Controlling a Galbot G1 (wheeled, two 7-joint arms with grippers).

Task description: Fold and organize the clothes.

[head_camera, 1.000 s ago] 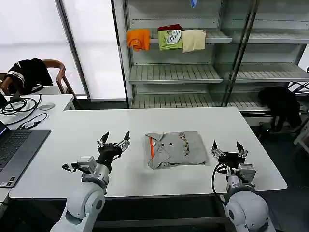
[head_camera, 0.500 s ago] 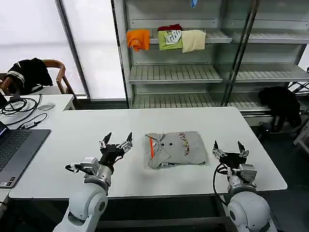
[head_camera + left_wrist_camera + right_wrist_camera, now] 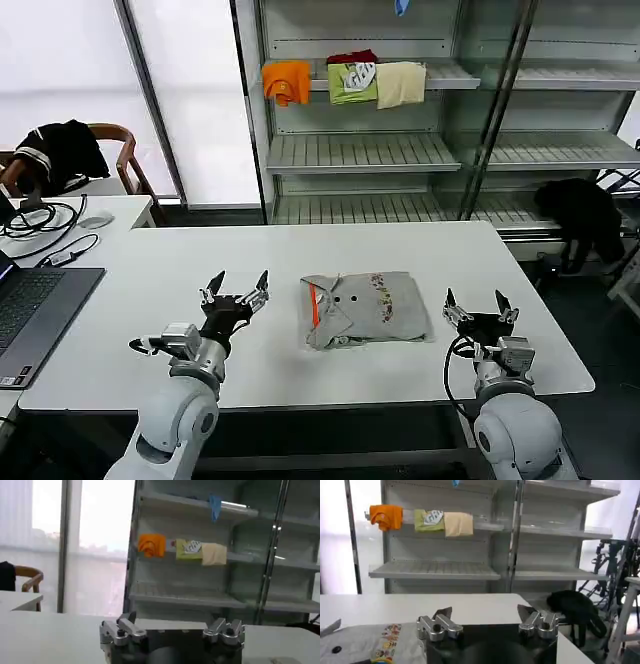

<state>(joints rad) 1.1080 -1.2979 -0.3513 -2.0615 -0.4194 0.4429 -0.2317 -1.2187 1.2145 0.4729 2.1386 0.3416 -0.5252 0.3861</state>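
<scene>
The light grey shirt point(image 3: 364, 309) lies folded into a rectangle on the white table point(image 3: 300, 250), its red-orange collar stripe on the left and the small multicolour print near the middle. One edge of it, with the print, shows in the right wrist view point(image 3: 370, 647). My left gripper point(image 3: 235, 288) hovers open just left of the shirt, a short gap away. On the other side my right gripper point(image 3: 478, 303) is open too, slightly right of the shirt's edge. In the wrist views both the left gripper point(image 3: 172, 625) and the right gripper point(image 3: 485, 617) have nothing between their fingers.
Orange, green and cream folded clothes point(image 3: 345, 82) sit on the shelf unit behind the table. A laptop point(image 3: 30, 310) and cables lie on the side desk at left. Black garments hang on a chair point(image 3: 60, 150) and at the right point(image 3: 580, 215).
The left gripper shifted slightly right and back to the left. The right gripper drifted a little to the right. The shirt has not moved.
</scene>
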